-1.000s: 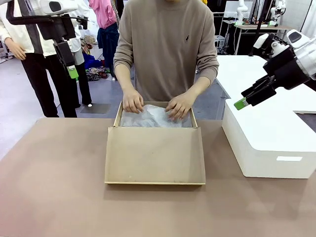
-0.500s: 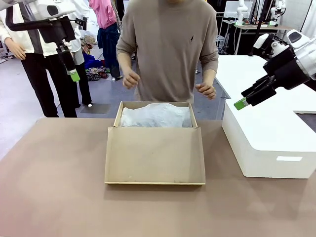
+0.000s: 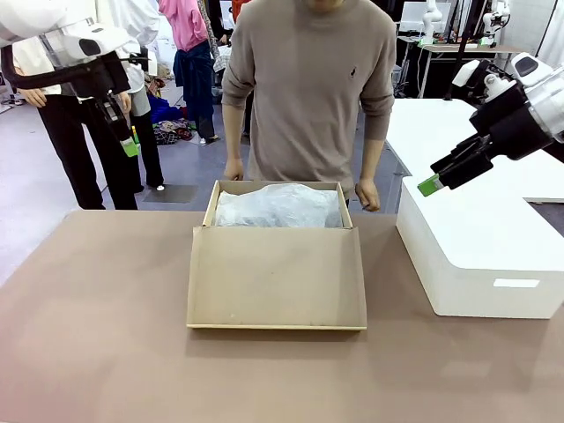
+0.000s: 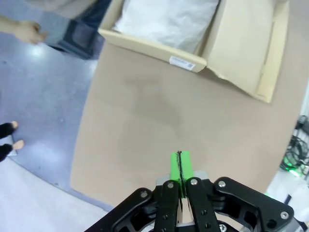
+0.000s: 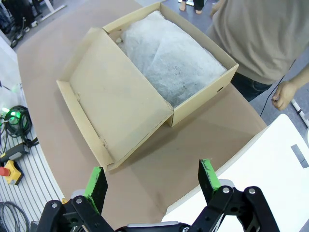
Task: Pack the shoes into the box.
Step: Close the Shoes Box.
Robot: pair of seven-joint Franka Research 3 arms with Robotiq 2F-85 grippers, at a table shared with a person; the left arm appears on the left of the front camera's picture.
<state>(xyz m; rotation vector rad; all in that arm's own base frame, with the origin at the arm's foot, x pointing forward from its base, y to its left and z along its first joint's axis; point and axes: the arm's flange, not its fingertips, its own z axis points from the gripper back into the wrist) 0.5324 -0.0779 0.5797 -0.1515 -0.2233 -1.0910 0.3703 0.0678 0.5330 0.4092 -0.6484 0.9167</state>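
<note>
The brown cardboard box [image 3: 275, 278] sits mid-table with its flap lid lying open toward me. White tissue paper [image 3: 278, 207] covers what lies inside, so the shoes are hidden. The person stands behind the box with one hand [image 3: 233, 168] and the other hand [image 3: 367, 196] hanging at the sides, off the paper. My left gripper [image 3: 130, 147] hangs shut and empty high at the far left; its green pads [image 4: 176, 166] press together above bare table, with the box [image 4: 159, 48] far ahead. My right gripper [image 3: 429, 185] stands open and empty high at the right, with the box [image 5: 130, 111] and tissue paper [image 5: 174, 58] off to its left.
A large white rounded box [image 3: 476, 256] stands on the table right of the cardboard box, also close under my right gripper as the white box [image 5: 270, 164]. Bare brown table [image 3: 97, 335] lies left of and in front of the box. Clothed mannequins stand behind my left arm.
The person's hands lifted off the tissue paper and dropped to the sides. My left gripper closed and sank slightly. The right arm stayed still.
</note>
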